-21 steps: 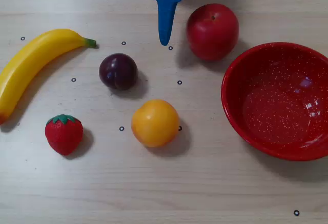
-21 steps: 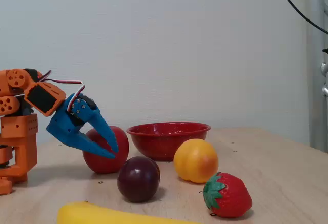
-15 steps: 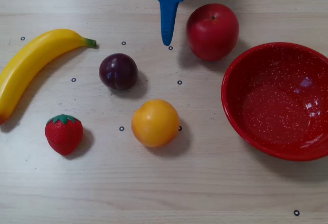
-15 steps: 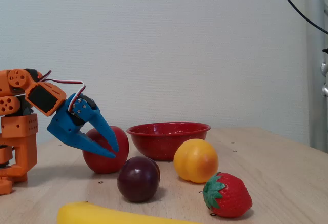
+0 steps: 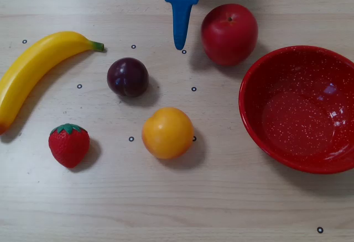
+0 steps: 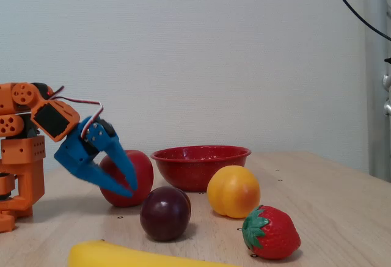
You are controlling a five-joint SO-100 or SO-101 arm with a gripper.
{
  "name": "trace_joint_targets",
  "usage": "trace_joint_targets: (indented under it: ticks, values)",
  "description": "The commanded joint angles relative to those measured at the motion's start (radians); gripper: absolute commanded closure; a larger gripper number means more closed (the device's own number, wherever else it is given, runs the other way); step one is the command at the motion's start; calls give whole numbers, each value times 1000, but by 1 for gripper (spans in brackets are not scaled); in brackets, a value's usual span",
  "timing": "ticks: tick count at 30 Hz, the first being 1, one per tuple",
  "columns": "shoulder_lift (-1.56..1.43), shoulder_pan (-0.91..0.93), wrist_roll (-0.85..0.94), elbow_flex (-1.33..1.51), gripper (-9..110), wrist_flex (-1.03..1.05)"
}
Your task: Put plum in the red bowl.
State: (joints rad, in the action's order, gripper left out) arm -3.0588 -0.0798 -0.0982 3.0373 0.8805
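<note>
The plum [image 5: 128, 77] is small, glossy and dark purple. It lies on the wooden table left of centre in the overhead view, and it also shows at the front in the fixed view [image 6: 165, 213]. The red bowl [image 5: 298, 114], speckled white, stands empty at the right; in the fixed view [image 6: 201, 166] it is behind the fruit. My blue gripper [image 5: 180, 45] comes in from the top edge, shut and empty, its tips pointing down next to the apple. It is above and to the right of the plum, apart from it. It also shows in the fixed view [image 6: 130, 189].
A red apple [image 5: 229, 34] sits just right of the gripper tip, between it and the bowl. An orange fruit [image 5: 167, 133] lies below the plum, a strawberry [image 5: 69, 145] at lower left, and a banana [image 5: 38, 70] at the left edge. The orange arm base [image 6: 21, 157] stands at the left in the fixed view.
</note>
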Motion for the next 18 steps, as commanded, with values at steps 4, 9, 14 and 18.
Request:
trace_joint_targets:
  ticks: [4,9,14,18]
  values:
    - [186,29,-67,-245,101,-32]
    - [410,-17,-172,-466,101,40]
    - [644,-112,-256,-706,101,114]
    - [833,-202,-256,-913,101,206]
